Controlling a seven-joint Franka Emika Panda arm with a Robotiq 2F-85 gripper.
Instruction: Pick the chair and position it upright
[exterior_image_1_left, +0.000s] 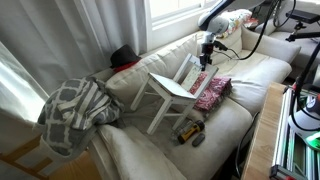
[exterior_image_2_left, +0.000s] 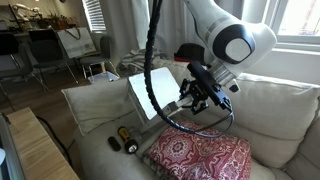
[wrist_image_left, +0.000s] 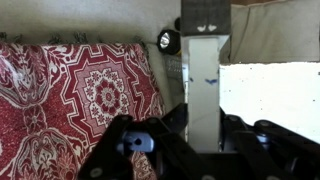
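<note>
The white chair (exterior_image_1_left: 168, 87) is on the couch, tilted, with its legs towards the couch seat. It also shows in an exterior view (exterior_image_2_left: 140, 95) behind a black cable. My gripper (exterior_image_1_left: 205, 58) is at the chair's backrest, also seen in an exterior view (exterior_image_2_left: 197, 97). In the wrist view the fingers (wrist_image_left: 205, 128) are shut on a white bar of the chair (wrist_image_left: 205, 75), one finger on each side.
A pink patterned cushion (exterior_image_1_left: 212, 92) (exterior_image_2_left: 200, 155) (wrist_image_left: 70, 100) lies right beside the chair. A black-and-yellow torch (exterior_image_1_left: 190, 130) (exterior_image_2_left: 125, 138) (wrist_image_left: 168, 42) lies on the couch seat. A grey plaid blanket (exterior_image_1_left: 75, 110) is heaped on one couch end.
</note>
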